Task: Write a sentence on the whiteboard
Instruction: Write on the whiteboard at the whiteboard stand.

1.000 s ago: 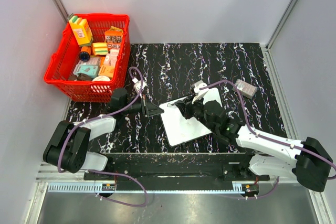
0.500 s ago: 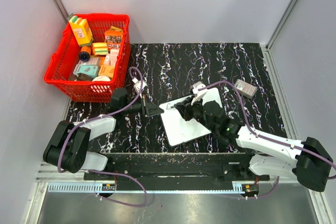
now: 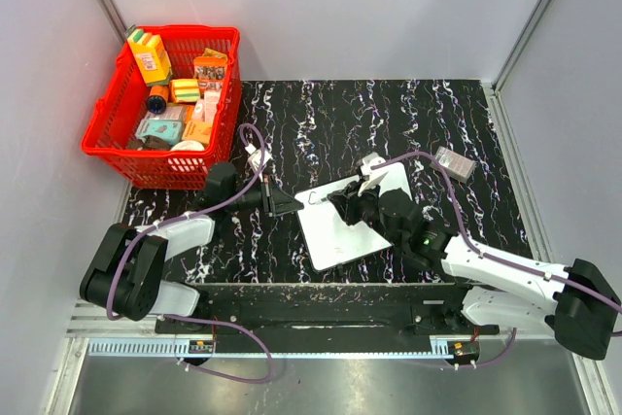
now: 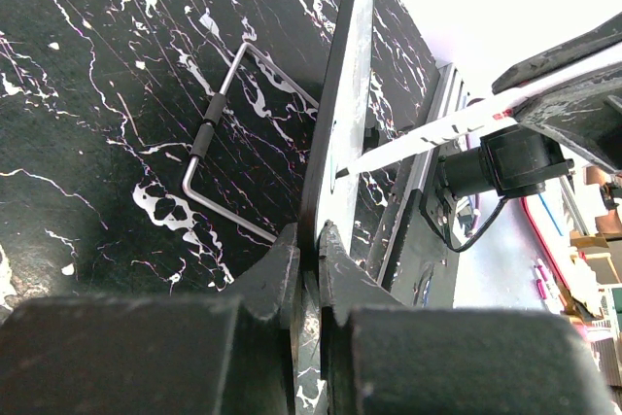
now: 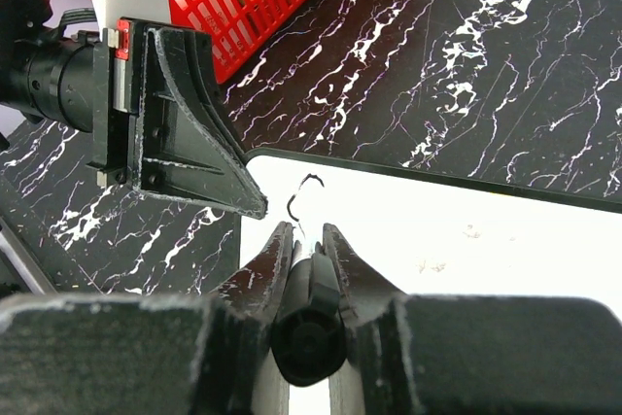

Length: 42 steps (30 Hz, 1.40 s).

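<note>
Pinching the far-left corner of the whiteboard [image 3: 335,235] between clenched jaws, the left claw [image 3: 290,203] pins the board flat, while the right claw [image 3: 340,201] is clenched around a black marker [image 5: 309,308] whose tip rests on the white face just ahead of its fingers. The coming move turns on one relation: nearly all the blank board lies to the right of that tip and back beneath the right claw's own wrist. The board's long axis runs away from the left claw toward the right arm's side, so the line of writing should, by my reading, travel along that axis, away from the left claw. Only the opening of the sentence [image 5: 301,196] shows, a small curved stroke like a "C", just ahead of the tip and close beside the left claw's fingertips. The two claws stand very near each other at that corner, which looks like the tightest spot. The right arm is the nearer one to the writing surface, and the left touches only the rim. A thin wire stand [image 4: 209,133] lies under the board on the left claw's side. The black marble-patterned table [image 3: 389,114] is open beyond the board. A small grey block [image 3: 454,162] sits well off to the right claw's right, and a red basket [image 3: 107,114] of groceries stands well beyond the left claw.
</note>
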Tool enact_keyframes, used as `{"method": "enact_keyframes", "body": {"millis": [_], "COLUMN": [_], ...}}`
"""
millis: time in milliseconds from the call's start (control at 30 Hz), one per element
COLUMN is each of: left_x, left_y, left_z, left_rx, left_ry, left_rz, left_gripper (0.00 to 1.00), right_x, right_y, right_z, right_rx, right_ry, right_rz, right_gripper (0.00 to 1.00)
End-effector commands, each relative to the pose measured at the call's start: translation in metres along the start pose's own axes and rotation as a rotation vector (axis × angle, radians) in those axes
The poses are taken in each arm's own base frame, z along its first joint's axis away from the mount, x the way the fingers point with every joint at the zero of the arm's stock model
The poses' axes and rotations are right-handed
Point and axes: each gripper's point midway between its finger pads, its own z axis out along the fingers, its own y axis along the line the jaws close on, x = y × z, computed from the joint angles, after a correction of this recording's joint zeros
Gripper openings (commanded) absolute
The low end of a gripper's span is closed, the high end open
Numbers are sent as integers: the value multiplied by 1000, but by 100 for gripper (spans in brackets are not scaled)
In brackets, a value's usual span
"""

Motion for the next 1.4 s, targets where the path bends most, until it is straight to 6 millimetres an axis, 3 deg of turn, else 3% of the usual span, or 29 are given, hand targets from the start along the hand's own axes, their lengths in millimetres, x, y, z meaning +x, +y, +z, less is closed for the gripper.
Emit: {"method": "enact_keyframes", "body": {"millis": [0,233,433,600,967,1367], "left_x": [1,3,2,3,2,3], "left_y": [24,24,25,25,24,24], "left_z": [1,1,1,1,2,2], "left_rx": [-80,-81,-82,-84,-76,-70], "left_ry": [-2,2,1,1,2,4], "left_rz": [110,107,106,105,106,101], "left_gripper": [0,0,0,0,0,0], "right_x": [-11,-38,-56,-51,-46,-43], "right_y": [-9,3,0,-5,4,-4], "right_z": [-2,-12,-19,-14,-3,2], "right_rx": [65,10,35,67,35,80], "right_ry": [-39,-114,-154,-135,-115,-119], "right_rz": [7,51,40,18,33,39], "right_gripper": [0,0,0,0,0,0]}}
